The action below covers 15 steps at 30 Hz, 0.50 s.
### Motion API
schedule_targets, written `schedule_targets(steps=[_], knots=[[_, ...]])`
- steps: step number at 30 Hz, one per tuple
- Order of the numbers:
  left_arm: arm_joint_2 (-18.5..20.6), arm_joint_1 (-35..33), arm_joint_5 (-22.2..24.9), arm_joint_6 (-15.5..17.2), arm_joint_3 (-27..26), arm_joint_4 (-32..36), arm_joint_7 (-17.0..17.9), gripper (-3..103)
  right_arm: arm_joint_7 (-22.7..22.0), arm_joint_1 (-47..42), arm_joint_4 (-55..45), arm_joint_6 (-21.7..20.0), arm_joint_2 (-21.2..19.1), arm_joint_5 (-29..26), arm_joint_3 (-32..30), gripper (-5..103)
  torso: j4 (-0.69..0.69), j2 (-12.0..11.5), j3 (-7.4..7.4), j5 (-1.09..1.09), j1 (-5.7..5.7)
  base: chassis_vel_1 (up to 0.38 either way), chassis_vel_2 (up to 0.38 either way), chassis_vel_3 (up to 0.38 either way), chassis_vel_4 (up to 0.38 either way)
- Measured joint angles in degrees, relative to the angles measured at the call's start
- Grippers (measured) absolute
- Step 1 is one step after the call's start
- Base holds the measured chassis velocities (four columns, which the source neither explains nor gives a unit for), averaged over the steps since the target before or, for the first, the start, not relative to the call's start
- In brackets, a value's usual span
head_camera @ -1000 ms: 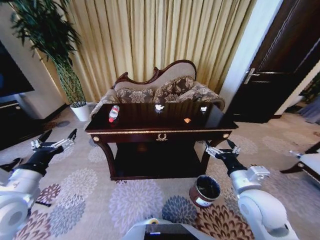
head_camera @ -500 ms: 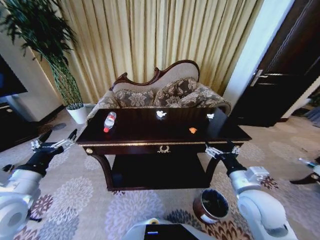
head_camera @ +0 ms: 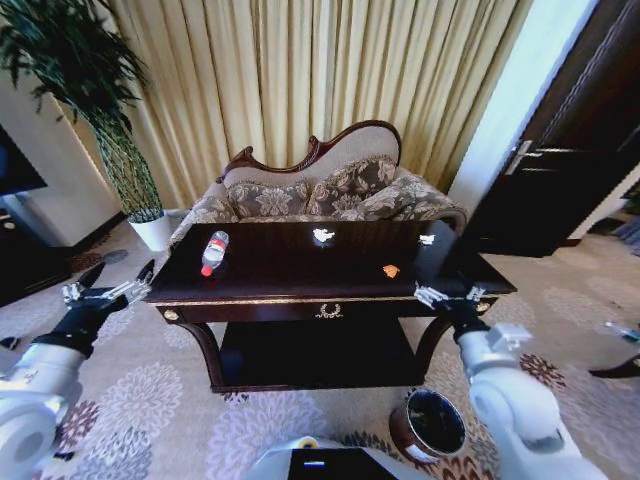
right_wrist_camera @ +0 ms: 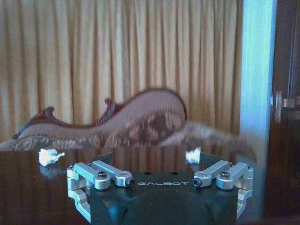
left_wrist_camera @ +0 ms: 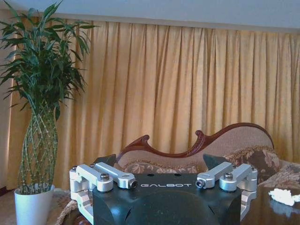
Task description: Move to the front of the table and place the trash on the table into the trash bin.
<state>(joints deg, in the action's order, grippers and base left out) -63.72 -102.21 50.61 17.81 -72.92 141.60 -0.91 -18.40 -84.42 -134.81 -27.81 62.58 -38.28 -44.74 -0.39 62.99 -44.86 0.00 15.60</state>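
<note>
Left gripper (head_camera: 108, 289) was held well above tabletop height beside the table's left end, its fingers spread wide with nothing between them; right gripper (head_camera: 449, 297) hung just at the front right corner of the table (head_camera: 300, 272), likewise spread wide and empty. Neither touched the tabletop or any litter.

On the dark glossy top, the clear plastic bottle (head_camera: 212, 252) with red cap and red-white label lay on its side near the left end. A white crumpled scrap (head_camera: 323, 235) sat toward the back edge near the middle, and a second white scrap (head_camera: 427, 239) lay near the back right corner. The tiny orange piece (head_camera: 391, 270) rested right of centre, nearer the front edge, apart from both scraps. A gold ornament (head_camera: 327, 311) marked the front drawer.

The trash bin (head_camera: 430, 424), brown and round with a dark inside, stood on the patterned carpet (head_camera: 150, 400) in front of the table's right leg, below the right arm.

Behind the table stood the carved-back sofa (head_camera: 320, 190) against gold curtains (head_camera: 320, 80), with a potted plant (head_camera: 110, 130) to the left and a dark door (head_camera: 570, 150) to the right.
</note>
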Motion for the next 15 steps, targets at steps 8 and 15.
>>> schedule_targets(steps=[8, 15], knots=[[-2.66, -1.08, -2.47, -0.79, 0.07, 0.48, -1.09, 100, -5.35, 15.23, 11.5, -6.6, -12.25, -14.62, 3.55, 100, -0.01, -0.04, -0.03, 0.02, 0.05, 0.0, 0.0, 0.0, 0.0], [-3.89, -1.23, -3.18, -0.79, -0.24, 0.51, -1.31, 100, 0.14, 28.61, 24.77, -6.8, -19.32, -15.14, 8.74, 100, -0.01, -0.04, -0.03, 0.01, 0.05, 0.0, 0.0, 0.0, 0.0]])
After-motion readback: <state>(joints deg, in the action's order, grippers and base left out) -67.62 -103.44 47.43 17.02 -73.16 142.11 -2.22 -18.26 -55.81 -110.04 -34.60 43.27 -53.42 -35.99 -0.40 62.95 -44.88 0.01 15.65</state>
